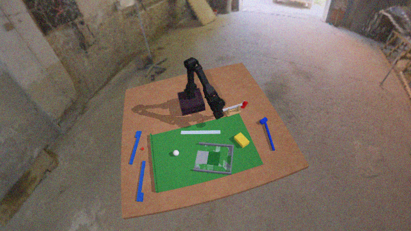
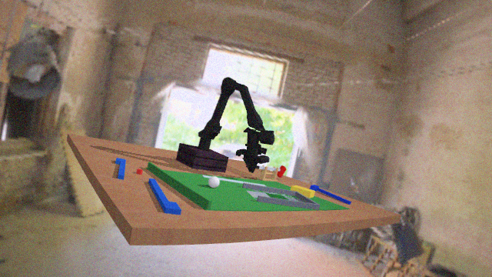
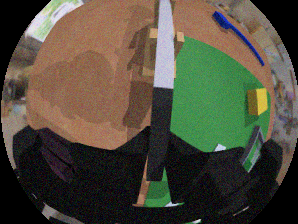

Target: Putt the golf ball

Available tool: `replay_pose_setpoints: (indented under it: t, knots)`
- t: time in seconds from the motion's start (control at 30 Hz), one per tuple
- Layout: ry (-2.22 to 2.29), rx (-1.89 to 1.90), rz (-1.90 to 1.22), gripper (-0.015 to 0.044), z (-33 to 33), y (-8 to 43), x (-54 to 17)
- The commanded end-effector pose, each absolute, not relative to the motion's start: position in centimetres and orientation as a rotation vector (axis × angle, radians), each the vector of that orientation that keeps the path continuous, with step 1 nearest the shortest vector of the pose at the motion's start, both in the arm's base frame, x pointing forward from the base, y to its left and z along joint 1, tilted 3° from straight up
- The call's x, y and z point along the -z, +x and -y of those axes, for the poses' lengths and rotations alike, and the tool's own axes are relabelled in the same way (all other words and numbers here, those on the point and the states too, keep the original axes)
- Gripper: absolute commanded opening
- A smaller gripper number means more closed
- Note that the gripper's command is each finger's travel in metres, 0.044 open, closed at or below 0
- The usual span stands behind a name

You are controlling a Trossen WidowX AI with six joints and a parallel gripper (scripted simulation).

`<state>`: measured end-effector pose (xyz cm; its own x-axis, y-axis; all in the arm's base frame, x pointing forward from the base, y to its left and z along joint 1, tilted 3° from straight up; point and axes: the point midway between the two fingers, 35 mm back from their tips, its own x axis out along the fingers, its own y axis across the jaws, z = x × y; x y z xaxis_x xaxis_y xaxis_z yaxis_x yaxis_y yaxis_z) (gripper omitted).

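The red putter has a red head [image 1: 244,104] [image 2: 282,171], a white shaft [image 1: 232,107] [image 3: 164,55] and a dark grip [image 3: 161,112]. Its shaft lies across a small wooden stand [image 1: 232,112] [image 2: 268,174] [image 3: 180,36]. My gripper [image 1: 219,116] [image 2: 252,169] [image 3: 154,129] is shut on the putter's dark grip, beside the stand. The white golf ball [image 1: 176,153] [image 2: 214,181] rests on the green mat [image 1: 173,176] [image 2: 231,204] [image 3: 210,90]. A pale ramp [image 1: 201,157] faces the ball and leads to the dark green square [image 1: 214,158] [image 2: 274,196] inside grey rails.
A yellow block [image 1: 241,140] [image 2: 302,191] [image 3: 257,101] sits on the mat. A blue putter-like piece [image 1: 269,135] [image 2: 330,194] [image 3: 221,20] lies right of it. Two more blue pieces and a red cube [image 1: 142,148] [image 2: 139,171] lie left. A white strip [image 1: 200,132] lies on the mat.
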<state>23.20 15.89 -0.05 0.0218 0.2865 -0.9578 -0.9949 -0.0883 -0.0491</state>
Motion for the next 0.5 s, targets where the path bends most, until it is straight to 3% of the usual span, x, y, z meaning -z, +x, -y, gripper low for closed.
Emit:
replay_pose_setpoints:
  t: [0.0, 0.47]
  knots:
    - [-1.075, -1.372, -0.904, 0.0000, -16.1, 23.6, -1.9]
    - [-1.074, -1.372, -0.905, 0.0000, -15.7, 22.8, -9.7]
